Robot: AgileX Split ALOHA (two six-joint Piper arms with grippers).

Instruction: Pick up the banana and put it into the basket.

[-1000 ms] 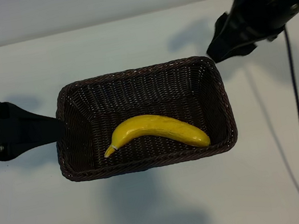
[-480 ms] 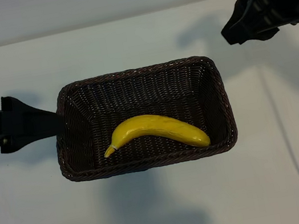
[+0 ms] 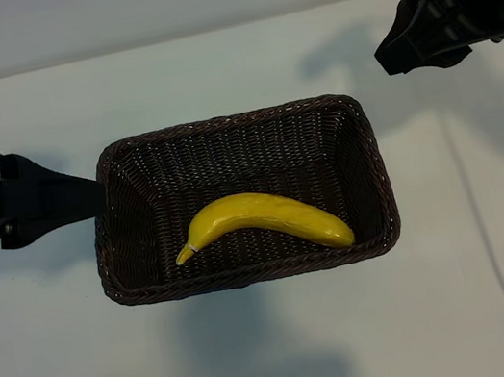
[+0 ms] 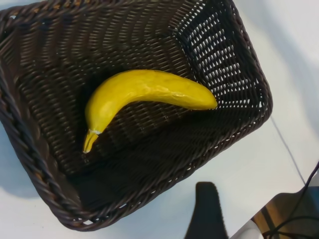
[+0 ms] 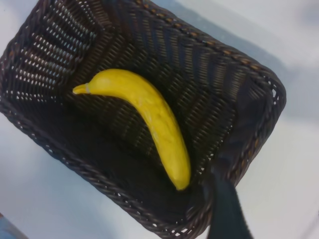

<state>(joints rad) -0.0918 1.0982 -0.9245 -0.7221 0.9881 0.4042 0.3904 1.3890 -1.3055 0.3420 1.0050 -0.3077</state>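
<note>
The banana (image 3: 260,223) lies inside the basket (image 3: 227,126). The left gripper (image 3: 88,200) waits at nine o'clock, the right gripper (image 3: 394,54) at two; both jaws apart, empty.

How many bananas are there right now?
1. The banana lies alone on the floor of the basket, toward its near side in the exterior view. Nothing seems hidden.
</note>
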